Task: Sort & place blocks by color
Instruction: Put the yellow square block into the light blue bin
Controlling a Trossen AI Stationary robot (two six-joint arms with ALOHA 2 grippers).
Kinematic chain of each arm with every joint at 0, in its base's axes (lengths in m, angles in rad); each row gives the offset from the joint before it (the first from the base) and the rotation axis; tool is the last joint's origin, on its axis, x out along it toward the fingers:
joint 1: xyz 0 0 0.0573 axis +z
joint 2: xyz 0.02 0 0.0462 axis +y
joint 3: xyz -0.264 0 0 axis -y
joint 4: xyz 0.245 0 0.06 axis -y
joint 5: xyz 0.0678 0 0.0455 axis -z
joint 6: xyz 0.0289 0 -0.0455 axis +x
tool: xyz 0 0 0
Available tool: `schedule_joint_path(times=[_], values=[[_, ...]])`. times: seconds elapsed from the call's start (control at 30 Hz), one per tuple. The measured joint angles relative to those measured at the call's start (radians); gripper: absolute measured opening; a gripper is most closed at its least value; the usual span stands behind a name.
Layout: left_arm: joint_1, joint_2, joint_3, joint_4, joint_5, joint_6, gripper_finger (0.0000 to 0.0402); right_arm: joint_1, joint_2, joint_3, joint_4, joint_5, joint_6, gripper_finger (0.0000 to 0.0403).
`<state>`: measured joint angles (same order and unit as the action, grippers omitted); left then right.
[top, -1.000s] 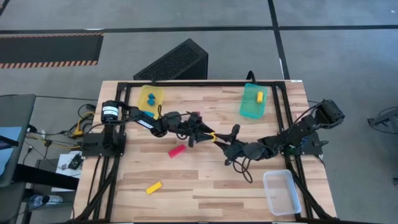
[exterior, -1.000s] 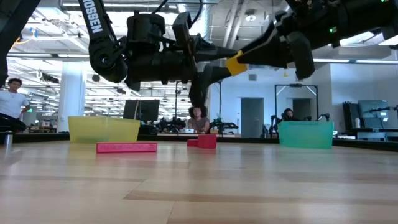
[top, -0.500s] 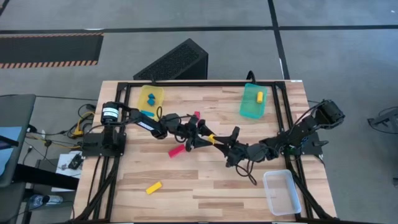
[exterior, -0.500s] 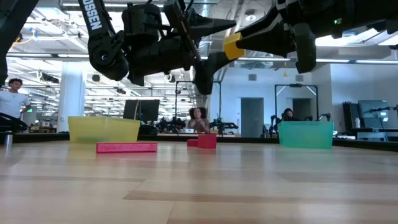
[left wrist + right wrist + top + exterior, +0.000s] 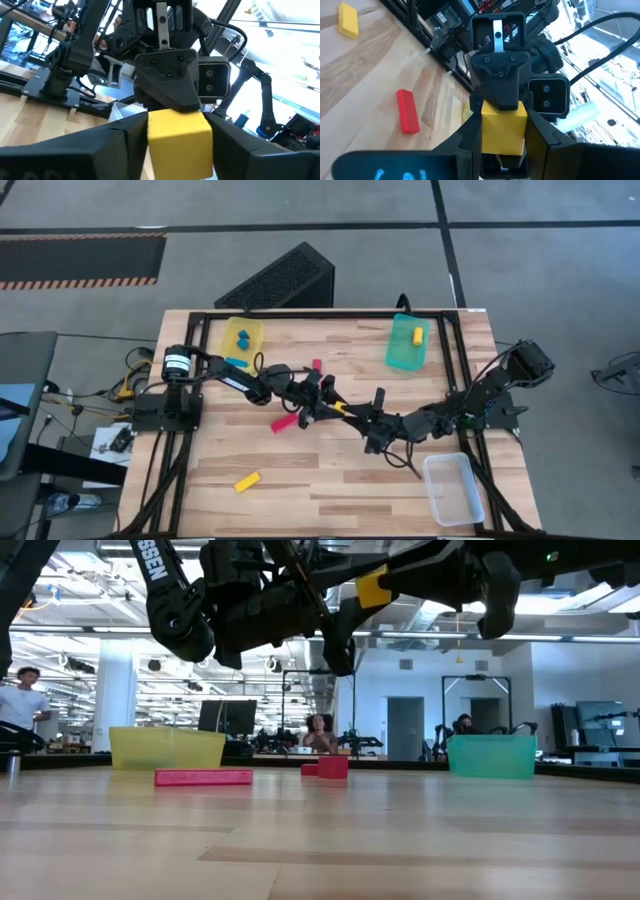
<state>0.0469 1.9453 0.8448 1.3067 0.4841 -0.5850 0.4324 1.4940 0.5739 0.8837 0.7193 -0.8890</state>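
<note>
Handover mid-air over tabletop centre: my left gripper [image 5: 328, 402] and right gripper [image 5: 352, 412] both clamp one yellow block [image 5: 341, 407]. Still loose: yellow bar [image 5: 247, 480] near front-left corner, red bar [image 5: 284, 423] at centre-left, red block [image 5: 317, 365] toward back edge.

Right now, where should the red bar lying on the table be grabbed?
Grip the red bar at its middle, across the narrow width, from straight above: it lies flat with open sides. The left gripper and right gripper both clamp the yellow block.
</note>
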Motion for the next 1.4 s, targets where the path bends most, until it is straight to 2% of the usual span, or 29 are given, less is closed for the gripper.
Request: schedule_joint_path(times=[0.17,0.4,0.53,0.6,0.73,0.87,0.97,1.03,1.13,1.3,1.4], values=[[0.001,0.0,0.0,-0.025,0.005,-0.003,0.0107,0.0,0.0,-0.001,-0.012,0.0,-0.014,0.0111],[0.001,0.0,0.0,-0.036,0.004,0.006,0.0106,-0.001,0.0,-0.001,-0.027,0.001,0.002,0.0118],[0.001,0.0,-0.002,-0.05,-0.024,0.006,0.0106,-0.007,0.0,-0.001,-0.069,0.032,0.101,0.0131],[0.01,0.0,-0.002,-0.069,-0.05,0.02,0.0111,-0.006,-0.001,-0.001,-0.097,0.075,0.173,0.0149],[0.045,-0.001,-0.001,-0.106,-0.08,0.044,0.0115,0.011,-0.001,-0.001,-0.157,0.237,0.365,0.0202],[0.085,-0.001,-0.001,-0.163,-0.111,0.062,0.0107,0.06,-0.043,-0.002,-0.279,0.418,0.417,0.0246],[0.114,-0.001,-0.001,-0.17,-0.146,0.064,0.0109,0.104,-0.114,-0.014,-0.375,0.554,0.42,0.0255],[0.122,-0.001,0.001,-0.19,-0.196,0.066,0.0113,0.124,-0.189,-0.038,-0.411,0.601,0.448,0.0254],[0.124,-0.001,0.049,-0.285,-0.256,0.129,0.0113,0.125,-0.334,-0.082,-0.494,0.595,0.541,0.0247],[0.122,0.006,0.226,-0.598,-0.294,0.273,0.0109,0.092,-0.585,-0.155,-0.678,0.587,0.794,0.0236],[0.122,0.005,0.322,-0.7,-0.391,0.381,0.0117,0.088,-0.702,-0.18,-0.757,0.585,0.882,0.023]])
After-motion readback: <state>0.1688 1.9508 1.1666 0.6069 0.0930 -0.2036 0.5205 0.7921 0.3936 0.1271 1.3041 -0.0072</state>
